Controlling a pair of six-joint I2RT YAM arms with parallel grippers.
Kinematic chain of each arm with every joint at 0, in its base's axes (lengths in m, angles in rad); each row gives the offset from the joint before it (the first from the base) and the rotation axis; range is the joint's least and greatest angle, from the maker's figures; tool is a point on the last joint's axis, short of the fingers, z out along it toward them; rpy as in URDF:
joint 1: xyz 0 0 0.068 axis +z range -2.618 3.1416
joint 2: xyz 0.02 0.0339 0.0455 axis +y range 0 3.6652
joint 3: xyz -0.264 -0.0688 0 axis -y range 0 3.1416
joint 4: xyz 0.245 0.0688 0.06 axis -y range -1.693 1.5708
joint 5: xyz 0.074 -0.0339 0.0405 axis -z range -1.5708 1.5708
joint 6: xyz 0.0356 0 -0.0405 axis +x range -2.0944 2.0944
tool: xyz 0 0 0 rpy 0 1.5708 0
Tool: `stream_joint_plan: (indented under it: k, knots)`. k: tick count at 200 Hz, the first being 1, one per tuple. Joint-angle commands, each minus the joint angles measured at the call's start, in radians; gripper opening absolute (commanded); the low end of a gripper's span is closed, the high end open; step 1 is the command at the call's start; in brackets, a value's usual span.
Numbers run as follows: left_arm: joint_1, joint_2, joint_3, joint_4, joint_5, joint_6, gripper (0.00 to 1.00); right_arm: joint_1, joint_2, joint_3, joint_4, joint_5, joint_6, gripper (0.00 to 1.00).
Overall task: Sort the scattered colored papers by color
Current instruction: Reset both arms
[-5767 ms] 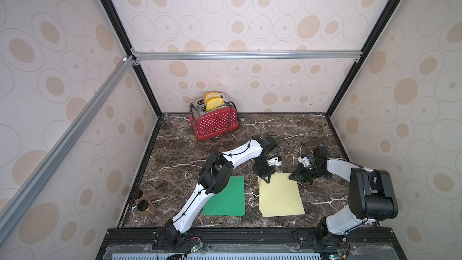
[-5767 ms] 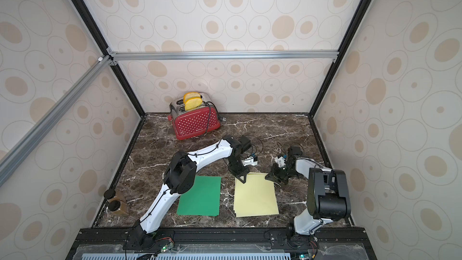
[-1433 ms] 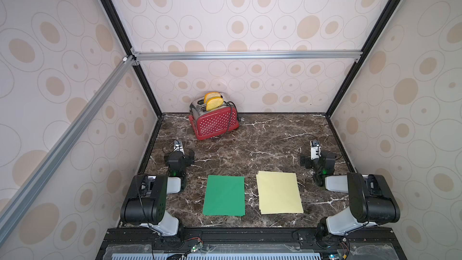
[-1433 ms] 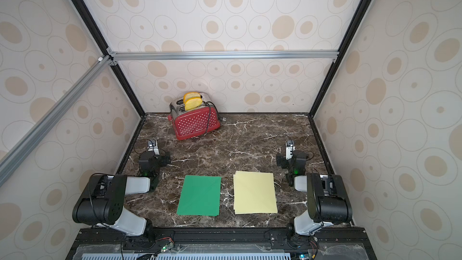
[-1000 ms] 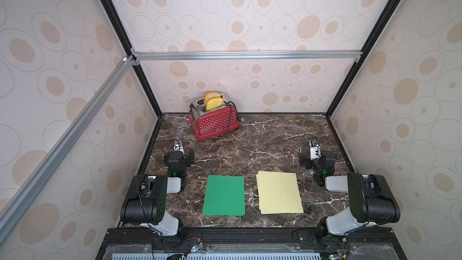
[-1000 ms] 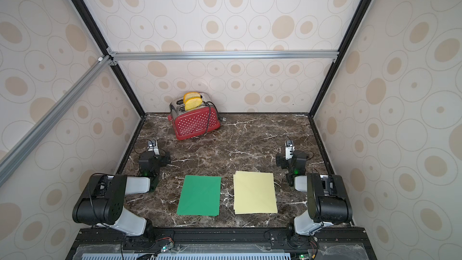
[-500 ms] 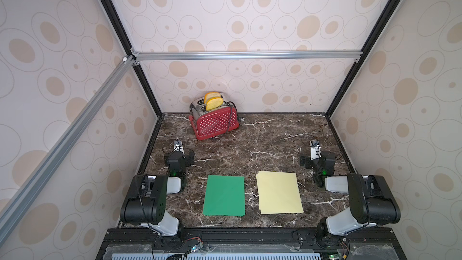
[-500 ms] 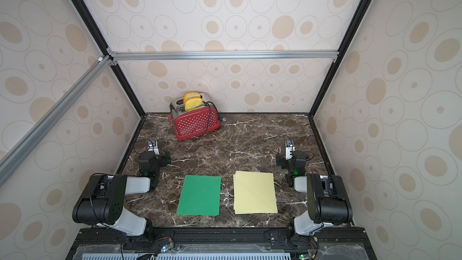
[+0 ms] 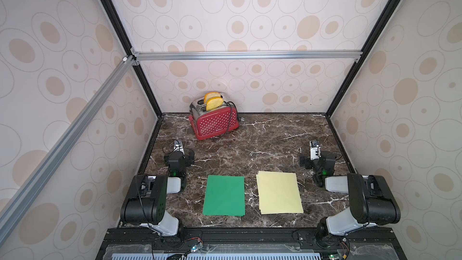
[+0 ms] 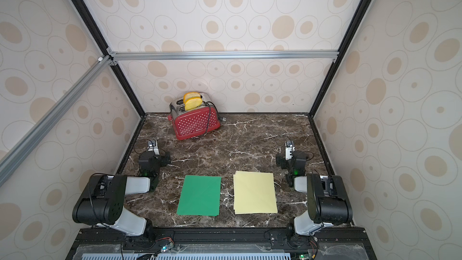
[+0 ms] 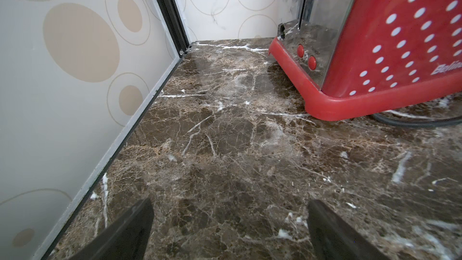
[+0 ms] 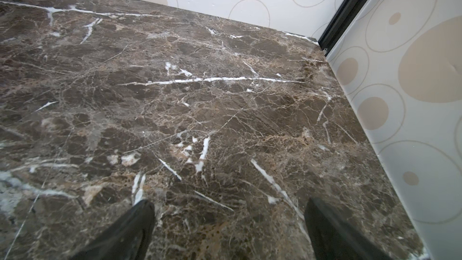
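The colored papers lie in two piles near the front of the marble table in both top views. A green stack (image 9: 223,195) (image 10: 199,195) is on the left and a cream-yellow stack (image 9: 278,192) (image 10: 255,192) is on the right, with a gap between them. My left arm (image 9: 178,163) is folded back at the left wall and my right arm (image 9: 321,165) at the right wall, both away from the papers. In the wrist views the left gripper (image 11: 228,221) and the right gripper (image 12: 228,218) are open over bare marble, with nothing between their fingers.
A red dotted toaster (image 9: 215,121) (image 11: 375,46) with two yellow toast slices (image 9: 213,101) stands at the back left, just ahead of the left gripper. Its black cord (image 11: 412,122) trails on the table. Patterned walls close in on three sides.
Since the oldest frames both arms have pulled back from the cream-yellow stack to the side walls. Over the last second nothing has moved.
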Motion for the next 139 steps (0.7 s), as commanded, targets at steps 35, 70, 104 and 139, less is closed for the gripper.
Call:
stream_joint_plan:
  k: [35,70,104,139]
  knots:
    - [-0.002,-0.001,0.022,-0.008,-0.01,-0.015,0.99,-0.001,-0.003,0.001,0.021,0.138,0.056,1.0]
    - [-0.001,-0.002,0.022,-0.008,-0.01,-0.015,0.99,0.003,-0.005,-0.001,0.02,0.129,0.044,1.0]
    - [-0.002,-0.004,0.024,-0.01,-0.009,-0.014,0.99,0.004,-0.003,0.0,0.022,0.126,0.04,1.0]
    - [-0.001,0.004,0.032,-0.019,-0.008,-0.012,0.99,0.003,-0.002,0.0,0.023,0.126,0.041,1.0]
